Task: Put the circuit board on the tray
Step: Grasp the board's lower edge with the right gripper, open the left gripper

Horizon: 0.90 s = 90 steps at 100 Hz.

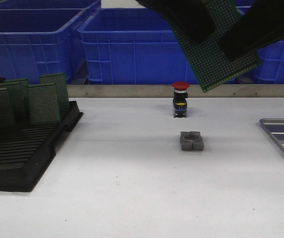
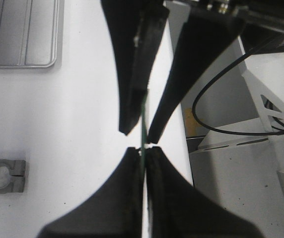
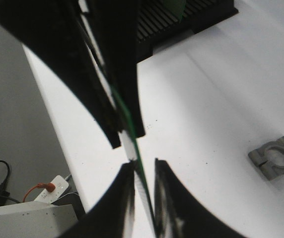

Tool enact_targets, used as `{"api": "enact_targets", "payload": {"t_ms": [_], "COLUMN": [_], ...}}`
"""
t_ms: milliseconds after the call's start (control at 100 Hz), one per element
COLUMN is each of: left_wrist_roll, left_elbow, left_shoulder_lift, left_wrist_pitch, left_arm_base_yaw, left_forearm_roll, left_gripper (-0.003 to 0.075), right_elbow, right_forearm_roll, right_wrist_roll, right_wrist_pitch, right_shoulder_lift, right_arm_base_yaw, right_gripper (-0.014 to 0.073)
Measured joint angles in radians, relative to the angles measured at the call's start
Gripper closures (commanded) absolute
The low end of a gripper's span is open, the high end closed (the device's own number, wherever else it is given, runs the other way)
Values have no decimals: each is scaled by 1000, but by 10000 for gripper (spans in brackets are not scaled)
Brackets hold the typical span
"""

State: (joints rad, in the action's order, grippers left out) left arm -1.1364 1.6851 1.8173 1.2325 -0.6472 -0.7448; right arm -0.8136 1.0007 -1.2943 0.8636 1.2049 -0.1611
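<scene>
A green perforated circuit board (image 1: 216, 54) hangs tilted, high above the table's right half. My left gripper (image 1: 197, 27) is shut on its upper left part; in the left wrist view (image 2: 144, 148) both pads press the board's thin edge (image 2: 144, 124). My right gripper (image 1: 239, 44) reaches in from the right. In the right wrist view (image 3: 143, 167) its fingers stand either side of the board's edge (image 3: 132, 144) with a gap showing. The silver ribbed tray (image 1: 283, 136) lies at the table's right edge, below and right of the board, and also shows in the left wrist view (image 2: 23, 34).
A black slotted rack (image 1: 28, 148) with several upright green boards stands at the left. A red-capped push-button switch (image 1: 180, 99) and a grey clamp block (image 1: 191, 141) sit mid-table. Big blue bins (image 1: 127, 44) line the back behind a metal rail.
</scene>
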Motion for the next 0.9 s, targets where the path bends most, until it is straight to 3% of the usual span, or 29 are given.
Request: {"api": "enact_targets", "payload": {"t_ms": [100, 260, 330, 480, 560, 900], "left_wrist_roll": [-8, -10, -10, -3, -1, 0], "left_elbow": [0, 0, 0, 0, 0, 0], "left_shoulder_lift": [0, 0, 0, 0, 0, 0], "left_wrist_pitch": [12, 16, 9, -6, -4, -3], "left_arm_base_yaw": [0, 0, 0, 0, 0, 0], "left_forearm_roll": [5, 5, 6, 2, 2, 2], "left_gripper": [738, 689, 588, 253, 159, 153], "right_elbow": [0, 0, 0, 0, 0, -21], "right_forearm_roll": [-4, -4, -4, 5, 5, -46], "right_wrist_roll": [-14, -22, -22, -15, -11, 56], "right_wrist_pitch": [19, 22, 29, 18, 6, 4], "right_shoulder_lift": [0, 0, 0, 0, 0, -17], "right_arm_base_yaw": [-4, -6, -6, -6, -6, -6], "right_gripper": [668, 662, 662, 662, 662, 662]}}
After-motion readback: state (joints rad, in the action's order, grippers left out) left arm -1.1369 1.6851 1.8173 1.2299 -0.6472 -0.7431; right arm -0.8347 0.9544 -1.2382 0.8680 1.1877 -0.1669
